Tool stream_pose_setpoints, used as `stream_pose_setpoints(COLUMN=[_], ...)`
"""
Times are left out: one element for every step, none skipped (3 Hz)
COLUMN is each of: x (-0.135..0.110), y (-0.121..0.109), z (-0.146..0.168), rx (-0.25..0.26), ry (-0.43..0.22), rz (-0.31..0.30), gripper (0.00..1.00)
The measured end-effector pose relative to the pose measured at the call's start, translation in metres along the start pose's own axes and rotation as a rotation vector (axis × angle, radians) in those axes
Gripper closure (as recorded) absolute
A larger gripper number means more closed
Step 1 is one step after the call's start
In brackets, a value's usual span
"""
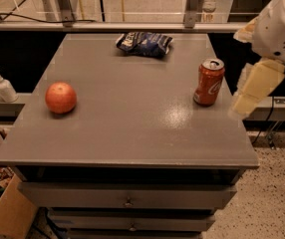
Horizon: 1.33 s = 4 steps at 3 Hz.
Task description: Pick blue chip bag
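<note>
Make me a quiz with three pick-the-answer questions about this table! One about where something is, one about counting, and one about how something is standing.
1. Where on the grey table is the blue chip bag?
A) near the far edge
B) at the front edge
C) inside a drawer

2. How many things are on the tabletop?
A) one
B) three
C) five

3. How is the soda can sitting?
A) tipped on its side
B) standing upright
C) crushed flat

Answers:
1 A: the bag lies by the far edge, about midway across.
2 B: the bag, the can and a round orange-red fruit are on top.
3 B: the can stands on its base near the right edge, and the gripper hangs beyond that edge, not touching it.
</note>
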<state>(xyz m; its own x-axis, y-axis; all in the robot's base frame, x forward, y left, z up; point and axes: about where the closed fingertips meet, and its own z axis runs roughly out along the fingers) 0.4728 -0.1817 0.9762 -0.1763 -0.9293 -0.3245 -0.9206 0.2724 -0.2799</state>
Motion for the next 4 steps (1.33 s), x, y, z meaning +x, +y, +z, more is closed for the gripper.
stream_pose_setpoints(x=[-0.038,-0.074,-0.107,-0.135], y=[-0.027,-0.059,-0.088,-0.116], z=[0.021,0.046,0.075,0.106], rx=[0.037,0.048,0.050,0.063], ry=[-0.085,-0.175,-0.243,-0.291], rz=[-0.005,0.024,0.066,0.095], gripper=[0.00,0.00,0.00,0.00])
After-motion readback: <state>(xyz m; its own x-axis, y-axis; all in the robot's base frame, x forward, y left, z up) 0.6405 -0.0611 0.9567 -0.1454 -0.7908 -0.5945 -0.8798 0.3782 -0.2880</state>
